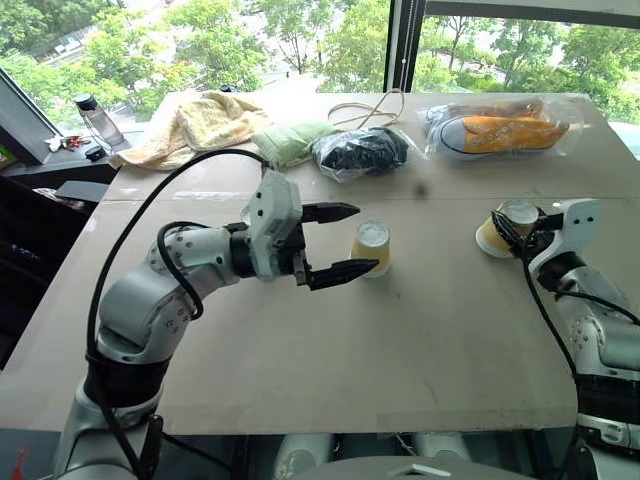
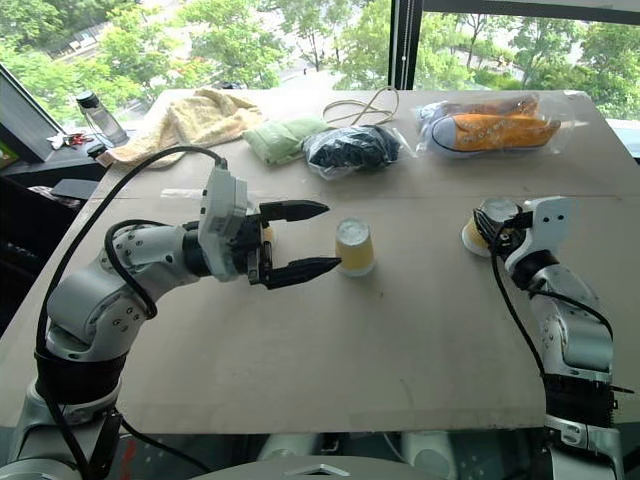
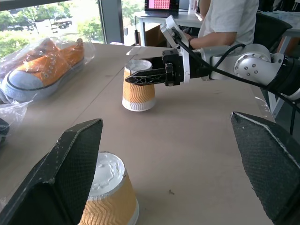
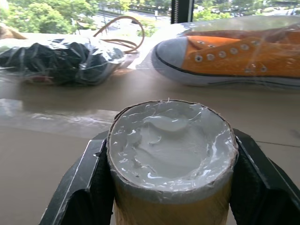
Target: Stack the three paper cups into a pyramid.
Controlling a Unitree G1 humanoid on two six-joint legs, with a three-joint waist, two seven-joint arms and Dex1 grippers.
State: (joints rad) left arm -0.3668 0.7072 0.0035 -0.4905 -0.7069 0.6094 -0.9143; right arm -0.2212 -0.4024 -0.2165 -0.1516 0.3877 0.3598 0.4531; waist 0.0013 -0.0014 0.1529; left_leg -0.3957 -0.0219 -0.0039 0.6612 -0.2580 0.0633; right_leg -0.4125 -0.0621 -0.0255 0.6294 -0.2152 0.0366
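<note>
An upside-down yellow-orange paper cup stands mid-table. My left gripper points at it from the left, open, its fingertips at either side of the cup's near edge; the left wrist view shows this cup beside one finger. A second paper cup sits at the right, base up and slightly tilted. My right gripper is shut on it, with black fingers pressed against both of its sides. From the left wrist the same grip is seen near that cup's top.
Along the table's far side lie a yellow towel, a green cloth, a bagged black item, a cord and a bagged orange sneaker. A bottle stands on the left ledge. A person sits beyond the right side.
</note>
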